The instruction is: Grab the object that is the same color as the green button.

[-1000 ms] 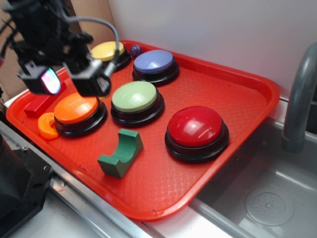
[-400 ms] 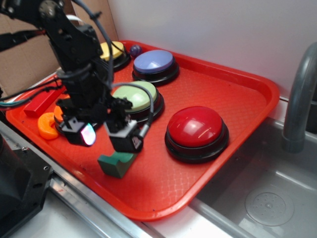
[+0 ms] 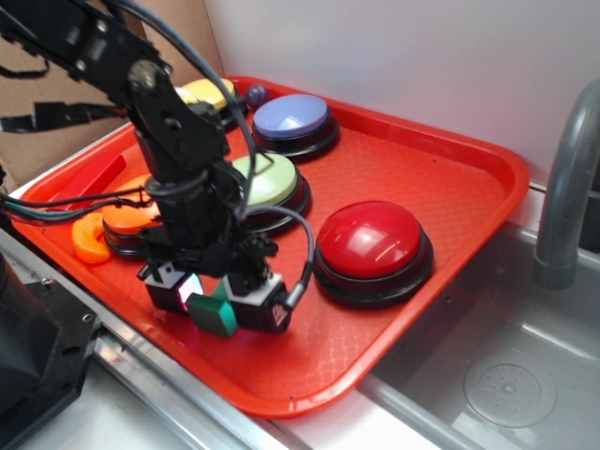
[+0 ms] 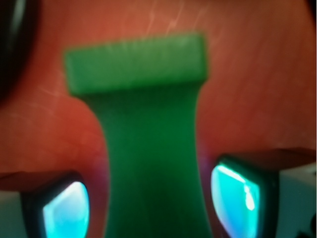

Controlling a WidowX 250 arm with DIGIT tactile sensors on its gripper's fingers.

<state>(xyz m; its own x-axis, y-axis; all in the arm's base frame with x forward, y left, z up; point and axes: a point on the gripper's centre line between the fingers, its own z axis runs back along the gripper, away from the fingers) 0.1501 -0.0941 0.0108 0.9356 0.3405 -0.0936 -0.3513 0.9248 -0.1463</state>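
Note:
The dark green arch block [image 3: 216, 316] lies on the red tray [image 3: 412, 169] near its front edge. My gripper [image 3: 218, 300] is lowered over it, open, with one finger on each side. In the wrist view the block [image 4: 148, 124] runs between my glowing fingertips [image 4: 64, 208], with a narrow strip of tray showing on each side, and my gripper [image 4: 151, 208] straddles its narrow middle. The pale green button [image 3: 274, 178] sits just behind my arm, partly hidden.
On the tray stand a red button [image 3: 370, 239], a blue-purple button [image 3: 291, 115], a yellow button [image 3: 211, 91], an orange button [image 3: 127, 217], an orange ring [image 3: 86, 240], a red block [image 3: 89, 183] and a small purple ball [image 3: 255, 94]. A sink [image 3: 506, 375] with faucet [image 3: 562, 187] lies right.
My gripper has moved from the tray's back left, forward and down, until its open fingers sit around the green block. The block has not moved.

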